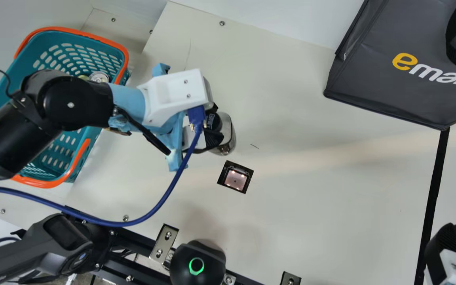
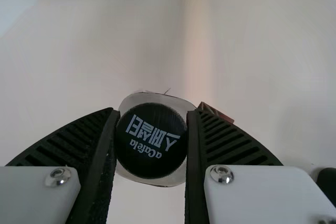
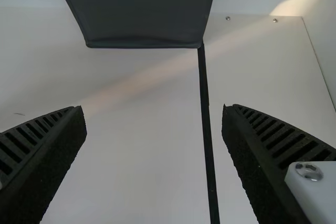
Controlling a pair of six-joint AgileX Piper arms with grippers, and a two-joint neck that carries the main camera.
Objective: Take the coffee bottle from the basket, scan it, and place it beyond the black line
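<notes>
Scanning appears in hand: the left claw (image 2: 152, 113) has the coffee bottle (image 1: 228, 136) clamped between its fingers, the right claw (image 3: 154, 109) stands wide, and the next move calls for presenting the code to the lit scanner (image 1: 235, 179) just beside the left claw.

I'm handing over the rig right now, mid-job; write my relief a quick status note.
Left gripper: closed on the coffee bottle at its black cap.
Right gripper: open and empty, near the black line.
Bottle: out of the basket, near the scanner window, short of the line.
Done: bottle picked. Whether it has scanned, I can't tell.
Left: confirm the scan, then place it beyond the line.
</notes>
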